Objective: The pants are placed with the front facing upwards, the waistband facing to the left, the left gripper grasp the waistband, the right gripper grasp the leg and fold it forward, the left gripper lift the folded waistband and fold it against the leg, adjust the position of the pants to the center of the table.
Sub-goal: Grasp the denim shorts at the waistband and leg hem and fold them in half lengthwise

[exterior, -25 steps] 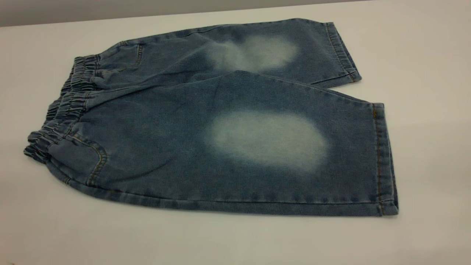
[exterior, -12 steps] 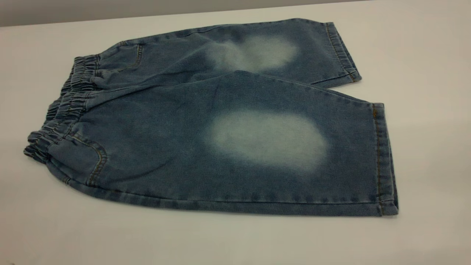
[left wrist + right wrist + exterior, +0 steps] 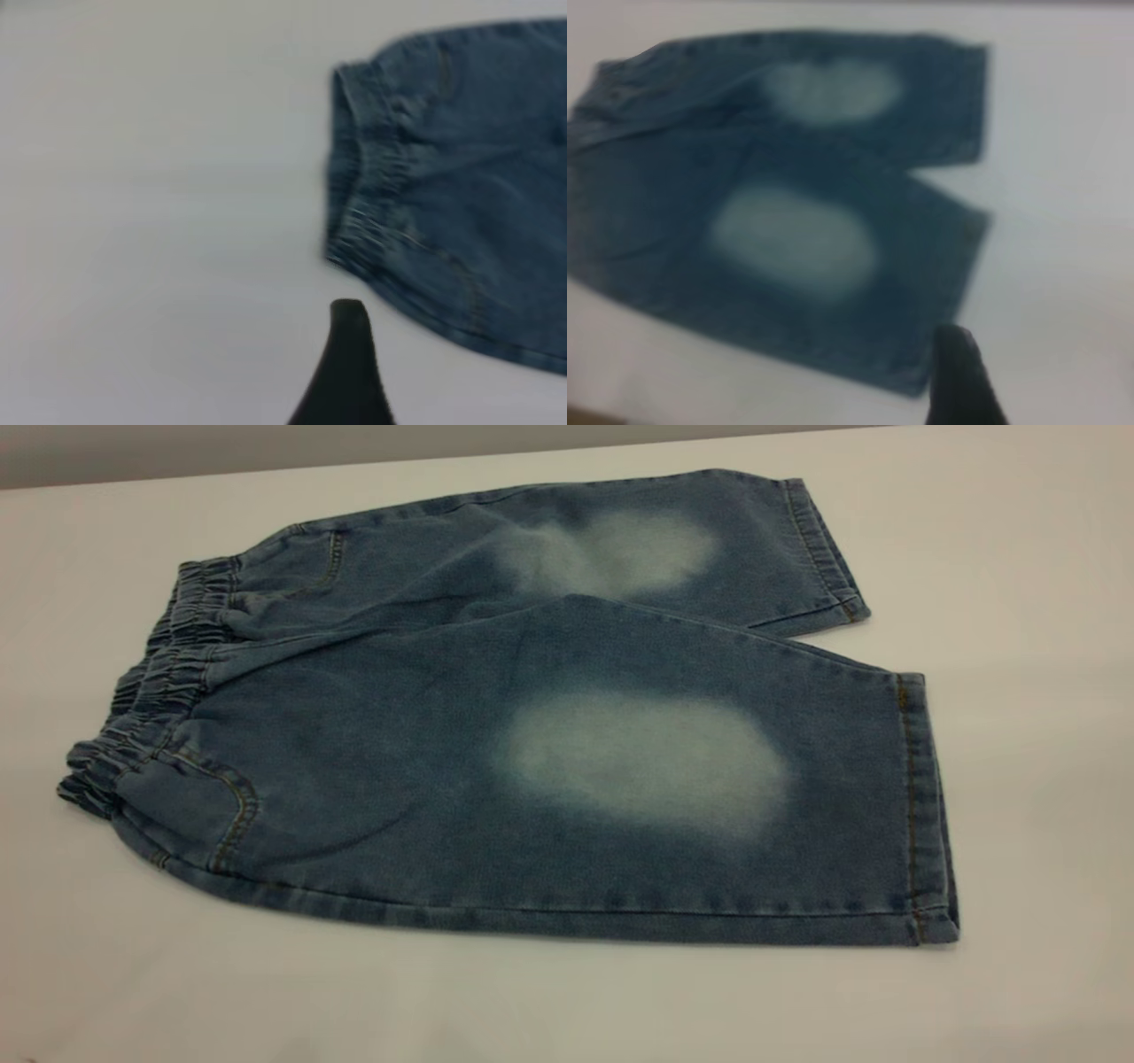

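Pants [image 3: 532,726] lie flat on the desk [image 3: 1019,531], waistband [image 3: 151,691] leftward, presenting each end to its arm. Left end effector [image 3: 347,372] hovers beside the waistband, right end effector [image 3: 957,376] near the leg [image 3: 673,779] hem; neither's opening can be told.

Plain grey wall [image 3: 266,447] behind the far edge, soft even light
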`<control>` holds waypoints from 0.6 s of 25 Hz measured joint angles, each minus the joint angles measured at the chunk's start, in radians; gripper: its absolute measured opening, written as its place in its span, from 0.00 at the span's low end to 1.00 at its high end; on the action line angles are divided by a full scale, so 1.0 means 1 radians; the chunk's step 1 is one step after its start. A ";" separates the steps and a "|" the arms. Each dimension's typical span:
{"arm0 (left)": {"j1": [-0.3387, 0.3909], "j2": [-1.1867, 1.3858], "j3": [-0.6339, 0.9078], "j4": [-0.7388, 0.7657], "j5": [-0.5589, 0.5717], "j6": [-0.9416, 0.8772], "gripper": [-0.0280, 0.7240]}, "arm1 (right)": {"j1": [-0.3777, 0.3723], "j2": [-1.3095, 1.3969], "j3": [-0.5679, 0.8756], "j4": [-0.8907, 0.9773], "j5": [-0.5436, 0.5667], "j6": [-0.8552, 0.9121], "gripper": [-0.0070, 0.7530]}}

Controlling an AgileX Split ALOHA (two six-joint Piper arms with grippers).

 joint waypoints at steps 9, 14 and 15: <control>0.002 0.393 -0.001 -0.131 -0.180 0.034 0.74 | 0.001 0.348 0.001 0.204 -0.130 -0.104 0.47; 0.023 0.602 -0.002 -0.113 -0.266 0.047 0.74 | 0.001 0.537 0.001 0.193 -0.193 -0.100 0.47; 0.035 0.635 -0.002 -0.105 -0.277 0.038 0.74 | 0.001 0.573 0.001 0.193 -0.205 -0.104 0.47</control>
